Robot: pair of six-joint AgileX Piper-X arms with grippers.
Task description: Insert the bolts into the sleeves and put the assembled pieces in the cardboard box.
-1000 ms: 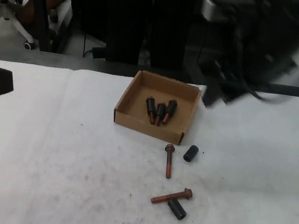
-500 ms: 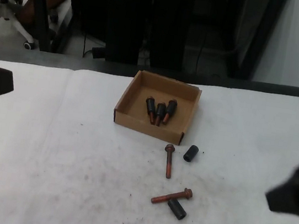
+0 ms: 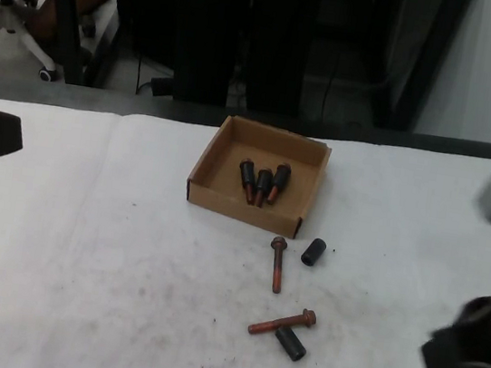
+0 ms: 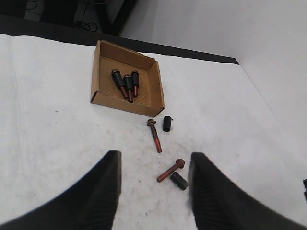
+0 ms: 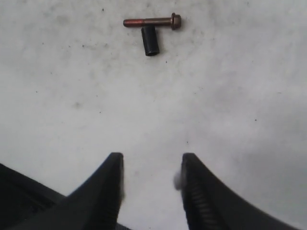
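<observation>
Bench (image 3: 79,261) — white, smudged, cardboard box (image 3: 242,207), chair (image 3: 5,19) behind

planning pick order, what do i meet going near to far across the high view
nearest sleeve → bolt beside it → second bolt → second sleeve → cardboard box → three assembled pieces inside

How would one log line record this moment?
box: three assembled pieces | bench: two bolts, two sleeves | left end effector: open | right end effector: open

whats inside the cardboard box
Three assembled pieces lie side by side on the floor of the box. Its near wall covers a thin strip of floor just behind it, so that part cannot be checked.
</observation>
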